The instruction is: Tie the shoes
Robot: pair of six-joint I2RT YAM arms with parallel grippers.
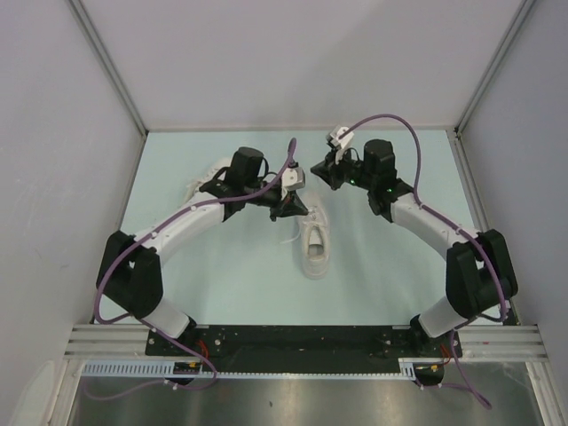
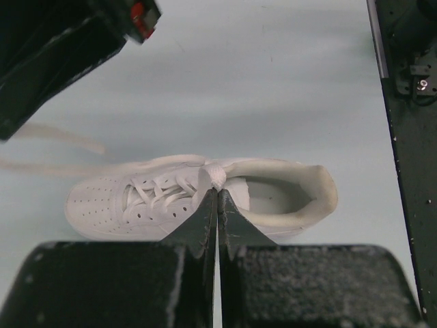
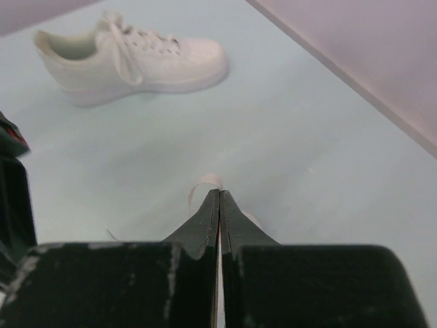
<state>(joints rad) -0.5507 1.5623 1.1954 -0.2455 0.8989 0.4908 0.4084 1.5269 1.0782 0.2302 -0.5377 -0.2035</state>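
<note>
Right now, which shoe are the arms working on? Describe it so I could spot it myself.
On the pale blue table, look midway between the two arms: the shoe lies there in the open, toe toward the table's far edge. Unlike the other shoe, half hidden behind the left arm, its lace is pinched by the left gripper.

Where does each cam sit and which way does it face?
Top external: above and behind the arm bases, looking down on the table; both arms show whole, with left gripper and right gripper.
Left wrist: looks along its shut fingers, pinching a lace, at the middle shoe side-on.
Right wrist: looks along its shut fingers, pinching a lace loop, across the table to the second shoe.
Shared: top and left wrist both show the middle shoe.
</note>
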